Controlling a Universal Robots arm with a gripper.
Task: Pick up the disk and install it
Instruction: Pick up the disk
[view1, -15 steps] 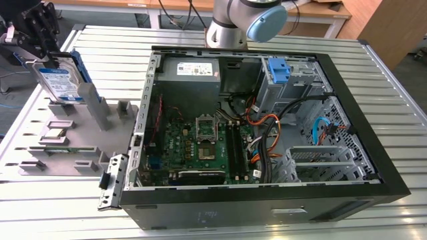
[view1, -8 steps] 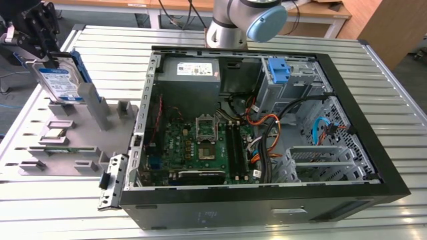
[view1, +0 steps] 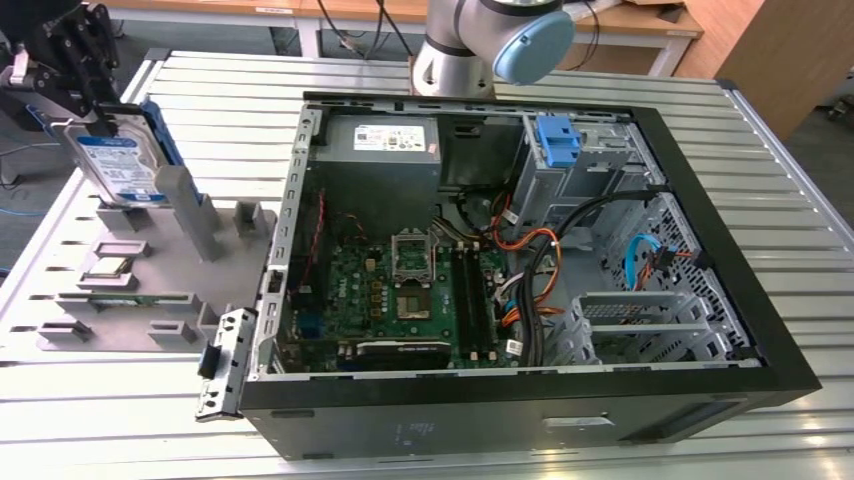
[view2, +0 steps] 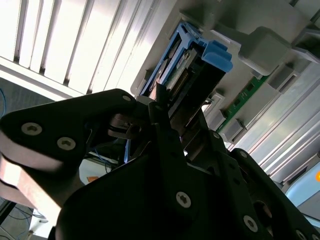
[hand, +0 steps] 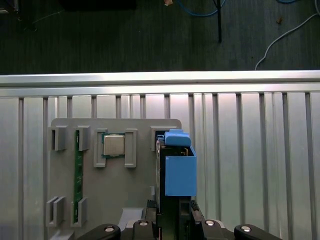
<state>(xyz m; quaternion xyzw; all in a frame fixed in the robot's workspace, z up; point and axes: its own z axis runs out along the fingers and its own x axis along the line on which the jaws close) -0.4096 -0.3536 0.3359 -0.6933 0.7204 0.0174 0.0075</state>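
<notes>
One drive, pinched upright at the fixture

My gripper (view1: 94, 108) hung at the exterior view's left edge, black fingers pointing down and pressed together on the top of the disk (view1: 118, 165). In the second wrist view the dark, matte fingers (view2: 164, 135) flanked the drive's narrow end on both sides. The disk stood on edge, showing the exterior view its flat silver face with the white-and-blue label. Its blue plastic carrier (hand: 180, 175) ran along the rim, smooth and boxy, with a stepped tab at the end. The drive's lower end sat among the upright posts of the grey fixture plate (view1: 150, 292); I could not tell whether it rested in a slot or hung just clear.

The plate was matte grey with rounded corners and small raised blocks. It held a square metal-topped chip (hand: 114, 145) and a thin green memory stick (hand: 78, 172). Under it lay the slatted aluminium table (view1: 200, 90), bright and ribbed. Just beside the plate, toward the exterior view's right, the black computer case (view1: 754, 330) lay open, showing a green motherboard (view1: 400, 290), a grey boxy power supply (view1: 380, 140) and a blue bracket (view1: 561, 140). Behind the case stood my arm's base (view1: 461, 50), a silver column with a pale blue cap.
</notes>
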